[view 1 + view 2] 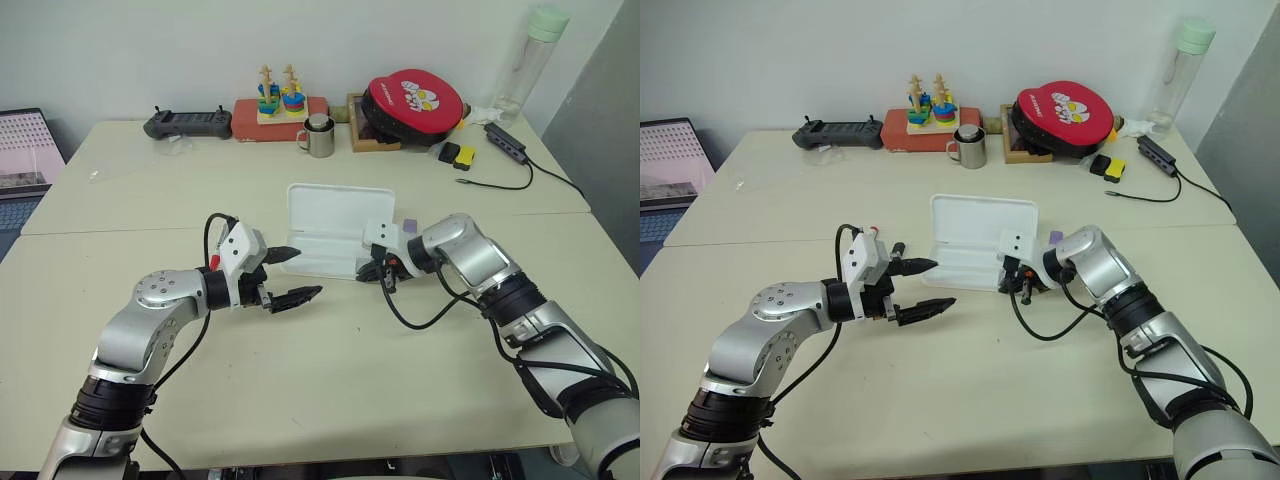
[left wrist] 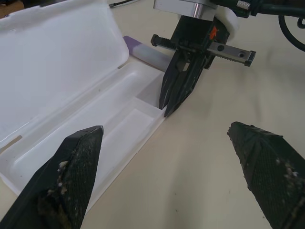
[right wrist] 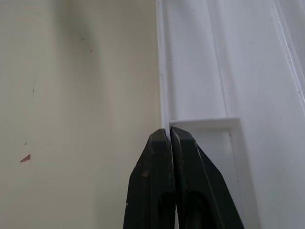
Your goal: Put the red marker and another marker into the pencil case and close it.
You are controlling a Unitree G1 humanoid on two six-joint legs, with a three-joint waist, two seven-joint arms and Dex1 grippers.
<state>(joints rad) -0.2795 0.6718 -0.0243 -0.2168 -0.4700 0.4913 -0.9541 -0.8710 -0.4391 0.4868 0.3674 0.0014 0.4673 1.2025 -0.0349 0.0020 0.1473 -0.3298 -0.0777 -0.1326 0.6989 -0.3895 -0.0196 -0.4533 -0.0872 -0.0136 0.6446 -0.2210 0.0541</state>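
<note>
I am pinching the right pincer (image 1: pixel 372 270) together on the open pencil case's (image 1: pixel 330 215) near rim; left pincer (image 1: pixel 285 275) waiting apart. Steadying gently avoids sliding it across the counter (image 1: pixel 330 370).

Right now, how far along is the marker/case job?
Done: the case lies open, lid up; the tray parts that show hold no marker. In hand: the right end effector is shut at the tray's near corner, seemingly pinching the wall; the lavender marker lies just behind it, outside the case. The left end effector is open and holds nothing. Left: both markers in, lid closed.
</note>
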